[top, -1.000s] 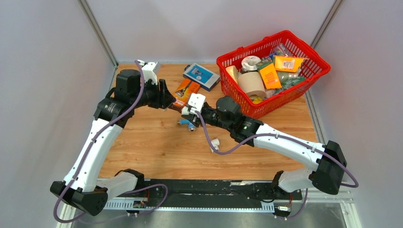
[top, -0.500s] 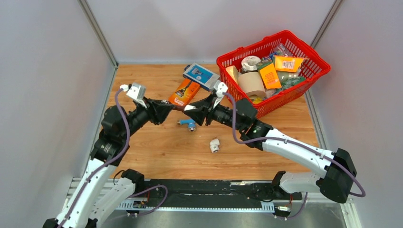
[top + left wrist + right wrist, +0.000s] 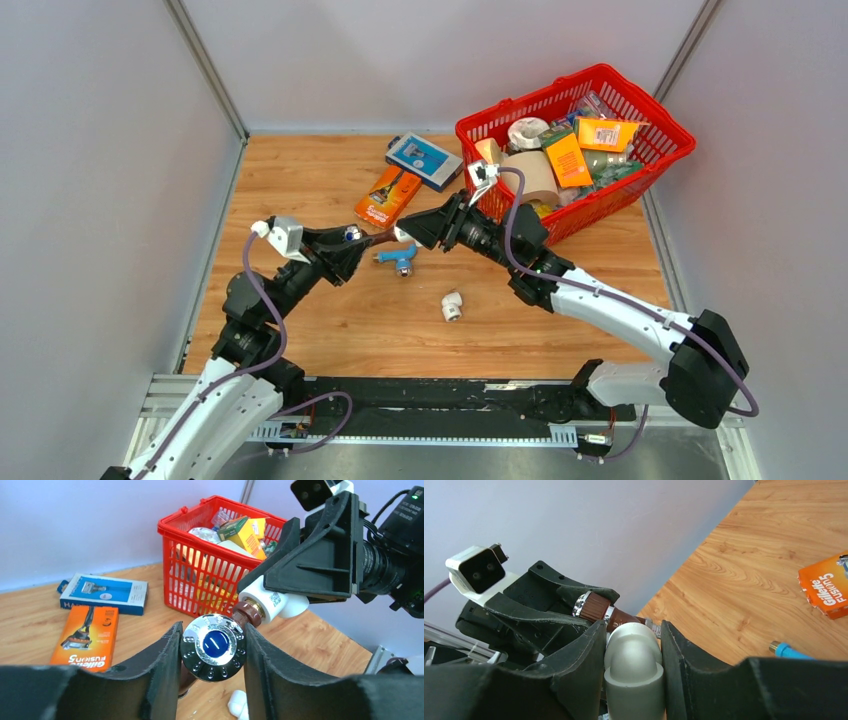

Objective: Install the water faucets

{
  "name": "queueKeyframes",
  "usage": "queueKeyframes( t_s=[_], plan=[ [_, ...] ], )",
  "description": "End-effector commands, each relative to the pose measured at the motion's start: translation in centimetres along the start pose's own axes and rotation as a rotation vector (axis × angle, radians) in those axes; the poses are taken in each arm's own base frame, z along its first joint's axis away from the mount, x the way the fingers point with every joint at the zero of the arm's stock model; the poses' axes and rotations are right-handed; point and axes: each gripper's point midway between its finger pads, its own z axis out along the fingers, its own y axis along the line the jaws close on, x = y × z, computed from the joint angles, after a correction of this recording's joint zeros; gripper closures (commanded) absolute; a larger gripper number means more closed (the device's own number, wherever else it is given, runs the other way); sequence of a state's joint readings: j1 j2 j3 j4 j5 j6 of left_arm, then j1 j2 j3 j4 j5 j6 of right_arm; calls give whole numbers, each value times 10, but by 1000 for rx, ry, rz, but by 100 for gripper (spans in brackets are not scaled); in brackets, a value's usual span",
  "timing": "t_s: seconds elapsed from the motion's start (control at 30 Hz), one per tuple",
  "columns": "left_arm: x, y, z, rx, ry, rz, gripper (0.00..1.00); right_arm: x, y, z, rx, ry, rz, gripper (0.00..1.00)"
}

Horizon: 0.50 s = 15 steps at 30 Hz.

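My left gripper (image 3: 352,243) is shut on the dark brown faucet (image 3: 214,647), its chrome knob with a blue centre between my fingers. The faucet's threaded end sits in a white elbow fitting (image 3: 270,602), which my right gripper (image 3: 412,233) is shut on; the fitting fills the right wrist view (image 3: 633,667), with the brown faucet (image 3: 596,606) behind it. Both are held above the table, mid-air. The light blue faucet (image 3: 397,259) lies on the wood below them, its tip showing in the right wrist view (image 3: 788,650). A second white elbow (image 3: 452,305) lies on the table nearer the front.
A red basket (image 3: 660,165) full of packages stands at the back right. An orange razor box (image 3: 385,194) and a blue box (image 3: 424,158) lie at the back centre. Grey walls enclose the wooden table (image 3: 330,320).
Both arms have swung: the left gripper moved a little at the same height with the brown faucet, and the right gripper rose from near the blue faucet to meet it with the elbow.
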<state>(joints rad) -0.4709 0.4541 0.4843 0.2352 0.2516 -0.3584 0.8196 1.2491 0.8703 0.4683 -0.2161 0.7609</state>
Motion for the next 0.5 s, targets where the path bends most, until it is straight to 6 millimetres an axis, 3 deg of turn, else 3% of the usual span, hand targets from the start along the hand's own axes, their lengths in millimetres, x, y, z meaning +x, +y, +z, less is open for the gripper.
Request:
queueKeyframes(
  t_s=[0.0,0.03,0.07,0.1,0.13,0.17,0.2,0.47],
  plan=[
    [-55,-5,0,-50,-122,-57,46,-28,1,5,-18,-86,-135,100],
    [-50,-2,0,-84,-93,-137,37,-28,0,5,-25,-80,-185,100],
    [-58,3,0,-134,-105,-217,33,-28,-1,5,-27,-77,-233,100],
    [-47,12,-1,-201,-60,-271,29,-29,-3,4,-27,-76,-270,100],
    [-58,9,-1,-207,-68,-319,26,-30,-4,4,-31,-78,-315,100],
    [-41,16,-1,-259,4,-347,23,-31,-5,3,-33,-83,-348,100],
    [-51,13,0,-266,1,-379,23,-33,-7,2,-32,-91,-387,100],
    [-11,23,10,-350,63,-641,16,-48,7,-8,-114,-204,-539,100]
  ],
)
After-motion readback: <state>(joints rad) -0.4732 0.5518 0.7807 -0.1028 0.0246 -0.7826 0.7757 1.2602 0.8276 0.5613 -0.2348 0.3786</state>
